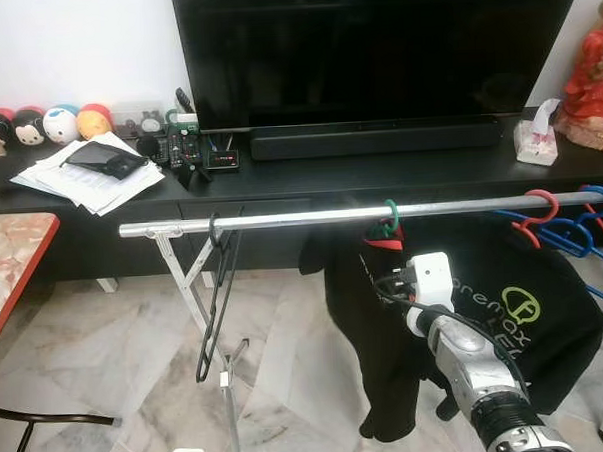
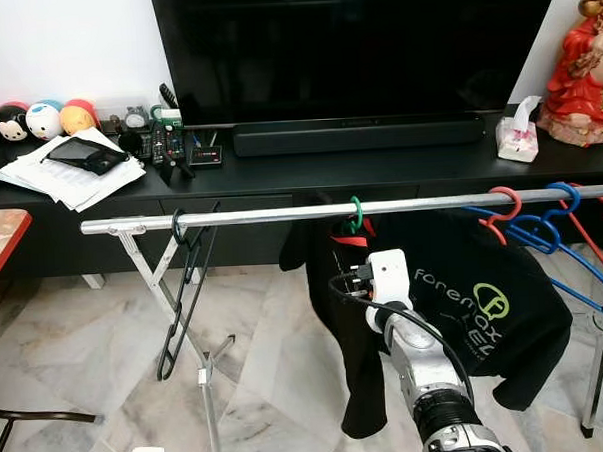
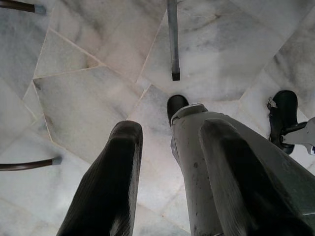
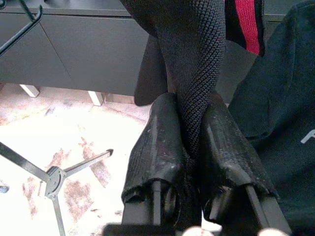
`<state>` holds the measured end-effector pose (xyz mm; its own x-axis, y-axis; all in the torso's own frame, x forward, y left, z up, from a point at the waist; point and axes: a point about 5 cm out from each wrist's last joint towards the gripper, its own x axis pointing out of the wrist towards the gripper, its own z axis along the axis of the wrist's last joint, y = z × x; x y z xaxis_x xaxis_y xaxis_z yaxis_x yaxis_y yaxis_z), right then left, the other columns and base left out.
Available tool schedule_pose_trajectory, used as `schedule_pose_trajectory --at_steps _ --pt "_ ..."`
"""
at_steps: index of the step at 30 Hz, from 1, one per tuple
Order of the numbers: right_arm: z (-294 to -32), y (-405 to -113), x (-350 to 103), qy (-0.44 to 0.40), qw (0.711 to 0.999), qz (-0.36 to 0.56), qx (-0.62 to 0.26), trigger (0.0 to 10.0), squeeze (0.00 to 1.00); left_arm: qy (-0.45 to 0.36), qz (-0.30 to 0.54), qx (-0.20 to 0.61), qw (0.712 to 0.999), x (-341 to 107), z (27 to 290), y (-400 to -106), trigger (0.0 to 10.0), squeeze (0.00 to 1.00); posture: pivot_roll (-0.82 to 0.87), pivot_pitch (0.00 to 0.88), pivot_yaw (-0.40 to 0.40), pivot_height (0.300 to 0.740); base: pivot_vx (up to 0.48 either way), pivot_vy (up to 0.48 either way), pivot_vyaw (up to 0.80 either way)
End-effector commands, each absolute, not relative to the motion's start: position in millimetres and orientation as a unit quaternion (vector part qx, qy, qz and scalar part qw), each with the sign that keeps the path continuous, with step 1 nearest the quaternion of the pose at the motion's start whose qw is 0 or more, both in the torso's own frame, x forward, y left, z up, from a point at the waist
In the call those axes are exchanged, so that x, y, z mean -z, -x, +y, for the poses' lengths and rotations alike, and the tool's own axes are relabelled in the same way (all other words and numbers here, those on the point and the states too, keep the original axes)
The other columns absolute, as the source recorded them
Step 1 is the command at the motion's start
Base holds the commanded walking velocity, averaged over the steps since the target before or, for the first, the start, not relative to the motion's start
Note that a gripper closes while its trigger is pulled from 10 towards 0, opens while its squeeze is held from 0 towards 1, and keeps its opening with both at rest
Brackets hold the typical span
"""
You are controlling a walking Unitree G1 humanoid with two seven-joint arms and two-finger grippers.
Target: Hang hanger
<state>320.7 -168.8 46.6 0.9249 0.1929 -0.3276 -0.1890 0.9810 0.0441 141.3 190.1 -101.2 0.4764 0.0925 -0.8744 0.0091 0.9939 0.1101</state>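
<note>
Metal rail [image 1: 311, 218] runs just above the right gripper [image 4: 192, 147], the black shirt [image 2: 465, 309] draped around it. Green hanger [image 2: 355, 216] is hooked on the rail directly above; hang judged done. Fingers are pinched on a fold of shirt fabric, which should be released slowly so the hook is not dragged off. Left gripper [image 3: 167, 162], spread, is pointed floorward, idle.

Right arm raised, left arm hanging low

Right gripper [image 4: 189, 142], reaching toward twelve o'clock, pinches dark fabric between its fingers; left gripper [image 3: 170, 172] hangs floorward, fingers parted.
</note>
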Motion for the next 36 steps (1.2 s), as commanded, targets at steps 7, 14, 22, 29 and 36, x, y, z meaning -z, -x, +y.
schedule_pose_trajectory --at_steps 7,14,22,29,36 --pt "-167 -325 -57 -0.005 0.991 0.117 -0.068 0.0 0.0 -0.049 0.537 -0.026 0.842 107 190 -126 10.0 0.0 -0.06 0.0 -0.011 0.74 0.0 0.0 0.0" --pt "-176 -321 -64 0.017 0.997 0.077 -0.017 0.0 0.0 -0.049 0.536 -0.025 0.842 107 190 -127 10.0 0.0 -0.06 0.0 -0.013 0.74 0.0 0.0 0.0" --pt "-193 -291 -53 0.033 0.998 0.056 0.022 10.0 0.0 -0.052 0.538 -0.023 0.841 107 192 -126 10.0 0.0 -0.08 0.0 -0.004 0.74 0.0 0.0 0.0" --pt "-199 -266 -38 0.041 0.997 0.059 0.028 10.0 0.0 -0.06 0.539 -0.017 0.84 106 194 -127 10.0 0.0 -0.09 0.0 0.005 0.74 0.0 0.0 0.0" --pt "-210 -255 -37 0.081 0.994 0.028 0.068 10.0 0.0 -0.063 0.538 -0.02 0.841 106 194 -128 10.0 0.0 -0.09 0.0 0.001 0.74 0.0 0.0 0.0"
